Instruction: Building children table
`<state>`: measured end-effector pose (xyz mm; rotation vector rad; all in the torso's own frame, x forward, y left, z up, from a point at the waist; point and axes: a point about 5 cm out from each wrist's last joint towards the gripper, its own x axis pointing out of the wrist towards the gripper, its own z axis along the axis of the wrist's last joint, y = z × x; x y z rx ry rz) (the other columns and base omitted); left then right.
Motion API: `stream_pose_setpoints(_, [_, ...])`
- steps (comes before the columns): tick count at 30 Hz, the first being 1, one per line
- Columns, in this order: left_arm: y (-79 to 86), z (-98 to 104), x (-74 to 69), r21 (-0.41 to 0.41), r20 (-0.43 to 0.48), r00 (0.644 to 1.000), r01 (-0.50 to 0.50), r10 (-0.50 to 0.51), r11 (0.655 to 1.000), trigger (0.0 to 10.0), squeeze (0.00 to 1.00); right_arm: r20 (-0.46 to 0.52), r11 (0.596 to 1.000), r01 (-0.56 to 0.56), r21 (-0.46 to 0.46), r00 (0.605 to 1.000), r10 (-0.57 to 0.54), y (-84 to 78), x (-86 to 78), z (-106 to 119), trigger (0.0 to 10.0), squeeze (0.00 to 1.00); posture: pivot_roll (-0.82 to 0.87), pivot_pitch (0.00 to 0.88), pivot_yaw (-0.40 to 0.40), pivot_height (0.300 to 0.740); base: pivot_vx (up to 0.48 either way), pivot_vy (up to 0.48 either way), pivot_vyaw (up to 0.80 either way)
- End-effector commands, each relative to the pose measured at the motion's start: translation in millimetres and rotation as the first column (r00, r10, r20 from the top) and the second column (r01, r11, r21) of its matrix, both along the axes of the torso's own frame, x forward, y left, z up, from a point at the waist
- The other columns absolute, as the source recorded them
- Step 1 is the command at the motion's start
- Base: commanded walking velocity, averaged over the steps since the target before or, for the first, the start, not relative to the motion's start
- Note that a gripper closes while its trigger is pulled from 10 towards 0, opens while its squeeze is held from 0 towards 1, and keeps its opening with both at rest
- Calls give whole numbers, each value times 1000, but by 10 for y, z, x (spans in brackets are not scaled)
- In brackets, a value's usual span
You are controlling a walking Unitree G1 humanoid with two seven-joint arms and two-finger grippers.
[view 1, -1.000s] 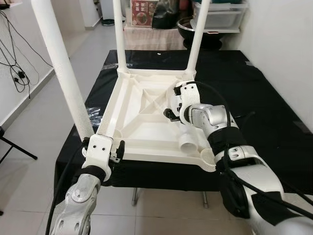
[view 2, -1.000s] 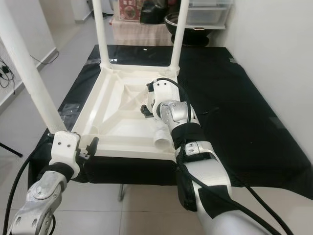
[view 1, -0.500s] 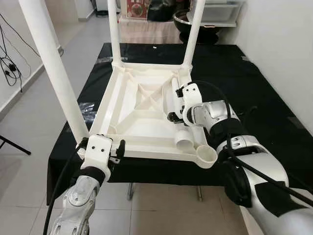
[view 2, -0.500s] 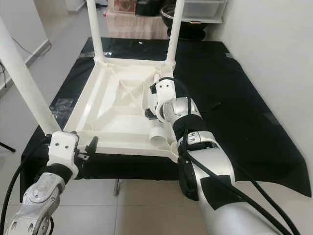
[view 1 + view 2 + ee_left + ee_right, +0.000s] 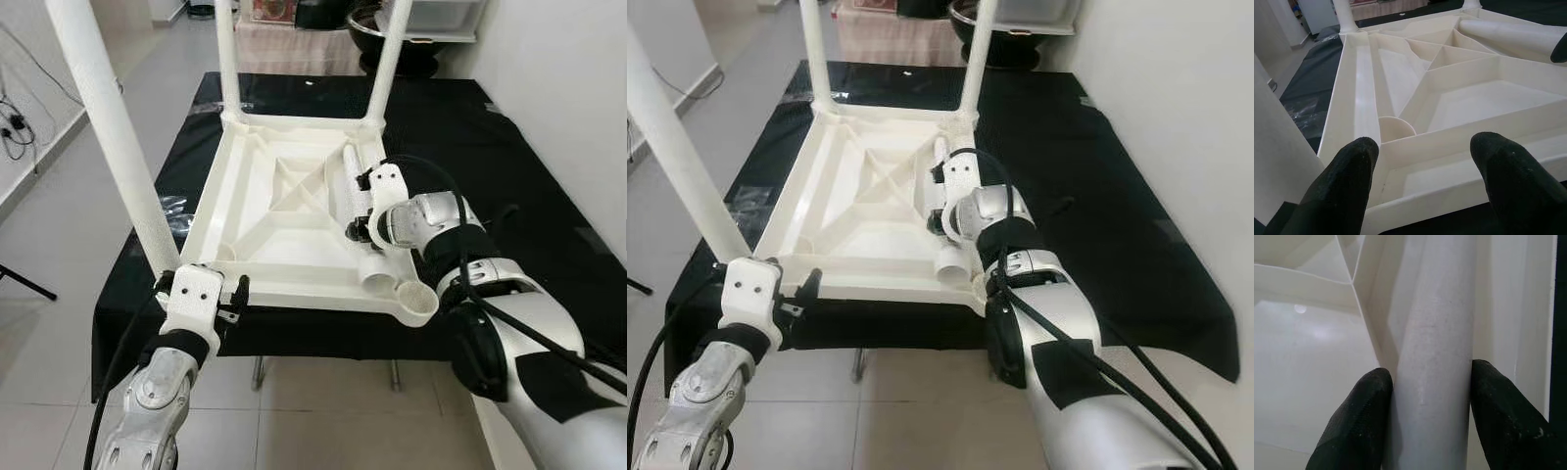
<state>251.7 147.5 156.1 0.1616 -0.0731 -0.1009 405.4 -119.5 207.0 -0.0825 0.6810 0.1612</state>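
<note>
We see a white plastic children's table lying upside down on a black cloth that covers a low stand on a pale tiled floor. We take the table as our landmark. Its ribbed underside faces up, crossed by diagonal ribs. Three legs stand upright in its corners: the near-left leg, close to the camera, the far-left leg and the far-right leg. The near-right corner has an open round socket with no leg in it. A fourth, loose leg lies flat inside the table along its right side, its open end pointing toward that socket. Our right gripper reaches over the table's right edge, and its two black fingers are closed on this loose leg, one on each side and touching it. Our left gripper hovers at the table's near-left corner, just beside the base of the near-left leg; its fingers are spread wide with nothing between them, pointing across the near rim into the underside. Beyond the table's far edge, past the cloth, we can make out a dark bowl and a pale storage bin near the white wall.
</note>
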Motion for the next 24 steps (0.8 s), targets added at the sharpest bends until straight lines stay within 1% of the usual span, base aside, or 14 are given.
stream_pose_setpoints(1, [-18,-36,-19,-8,-22,1000,-3,2,1000,10000,0,-23,999,-30,-34,999,29,8,-15,-44,0,0,26,123,-87,740,0,0,0])
stream_pose_setpoints(4, [-20,-34,-20,-9,-22,1000,-2,2,1000,10000,0,-24,998,-32,-50,999,30,4,-16,-68,0,0,26,123,-87,740,0,0,0])
stream_pose_setpoints(6, [-21,-32,-21,-9,-21,1000,-1,1,1000,10000,0,-15,999,-24,-29,1000,23,8,-11,-69,0,0,29,121,-86,740,0,0,0])
stream_pose_setpoints(7, [-19,-28,-20,-9,-20,1000,0,0,1000,10000,0,-6,1000,-10,-6,1000,10,6,-4,-52,2627,0,31,118,-81,740,0,0,0])
stream_pose_setpoints(8, [-19,-28,-20,-9,-20,1000,0,0,1000,10000,0,-6,1000,-10,-6,1000,10,6,-4,-52,2627,0,31,118,-81,740,0,0,0])
stream_pose_setpoints(9, [-13,-18,-17,-10,-19,1000,3,-3,1000,10000,0,52,995,16,97,998,-21,3,36,51,10000,0,32,118,-79,740,0,0,0])
stream_pose_setpoints(10, [-13,-18,-17,-10,-19,1000,3,-3,1000,10000,0,52,995,16,97,998,-21,3,36,51,10000,0,32,118,-79,740,0,0,0])
stream_pose_setpoints(11, [-9,-11,-13,-14,-18,1000,6,-6,1000,10000,0,83,991,19,134,996,-30,-9,54,102,10000,0,31,119,-75,740,0,0,0])
stream_pose_setpoints(12, [-9,-11,-13,-14,-18,1000,6,-6,1000,10000,0,83,991,19,134,996,-30,-9,54,102,10000,0,31,119,-75,740,0,0,0])
stream_pose_setpoints(14, [-4,3,-1,-23,-16,1000,10,-10,1000,10000,0,124,982,25,189,991,-50,-44,78,180,10000,0,31,117,-72,740,0,0,0])
stream_pose_setpoints(16, [-3,13,10,-24,-12,1000,18,-18,1000,10000,0,148,977,17,215,988,-50,-64,87,222,10000,0,30,114,-69,740,0,0,0])
stream_pose_setpoints(20, [-13,59,62,-24,1,999,52,-52,998,10000,0,203,937,-17,348,977,-58,-141,98,354,10000,0,28,108,-57,740,0,0,0])
stream_pose_setpoints(21, [-13,59,62,-24,1,999,52,-52,998,10000,0,203,937,-17,348,977,-58,-141,98,354,10000,0,28,108,-57,740,0,0,0])
stream_pose_setpoints(24, [-32,107,101,-47,8,997,81,-80,996,10000,0,235,910,-24,414,969,-81,-173,104,415,10000,0,30,104,-52,740,0,0,0])
